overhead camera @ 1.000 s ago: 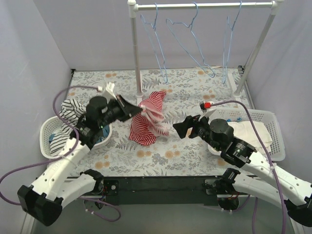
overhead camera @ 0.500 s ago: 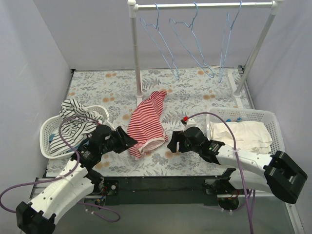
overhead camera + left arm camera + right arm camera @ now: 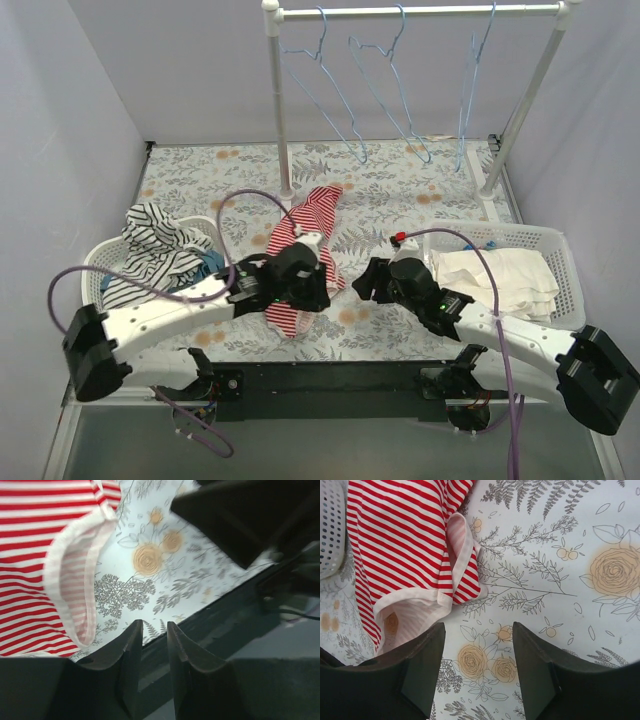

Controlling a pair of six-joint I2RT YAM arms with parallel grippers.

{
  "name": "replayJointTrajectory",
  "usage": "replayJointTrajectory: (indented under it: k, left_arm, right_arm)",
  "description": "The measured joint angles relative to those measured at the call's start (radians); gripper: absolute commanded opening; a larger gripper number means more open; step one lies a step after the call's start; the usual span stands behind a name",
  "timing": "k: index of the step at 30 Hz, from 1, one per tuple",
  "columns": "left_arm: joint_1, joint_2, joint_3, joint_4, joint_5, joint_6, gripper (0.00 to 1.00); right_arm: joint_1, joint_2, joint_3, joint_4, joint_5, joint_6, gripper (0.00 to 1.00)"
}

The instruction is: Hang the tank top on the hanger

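While the red-and-white striped tank top lies crumpled on the floral table, nothing is hung. At twelve o'clock, the light-blue wire hanger waits. The left gripper, nearly closed, and right gripper, spread, are empty.

The red-and-white narrow-striped sleeveless tank top lies crumpled on the floral tabletop near its middle, stretched roughly from the rack's left post toward the near edge. Its pale pinkish-white trim curls open at one armhole, showing the paler inside. The thin light-blue wire hanger hangs by its hook from the white rail behind, tilted, bare.
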State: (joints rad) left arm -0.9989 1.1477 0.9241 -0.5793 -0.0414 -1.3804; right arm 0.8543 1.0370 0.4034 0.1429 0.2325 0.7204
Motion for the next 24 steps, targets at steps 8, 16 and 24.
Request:
replayJointTrajectory:
  k: [8,16,24]
  left_arm:
    - [-0.185,0.403,0.079,-0.086,-0.283,-0.035,0.39]
    - [-0.216,0.649,0.209,-0.220,-0.546,-0.109,0.46]
    - [-0.218,0.679,0.213,-0.316,-0.664,-0.155,0.00]
  right_arm:
    - [-0.005,-0.146,-0.036,-0.044,0.054,0.003,0.64]
    - [-0.010,-0.180,-0.043,-0.077,0.060,-0.006,0.64]
    - [-0.010,-0.148,-0.045,-0.083,0.041,-0.021,0.64]
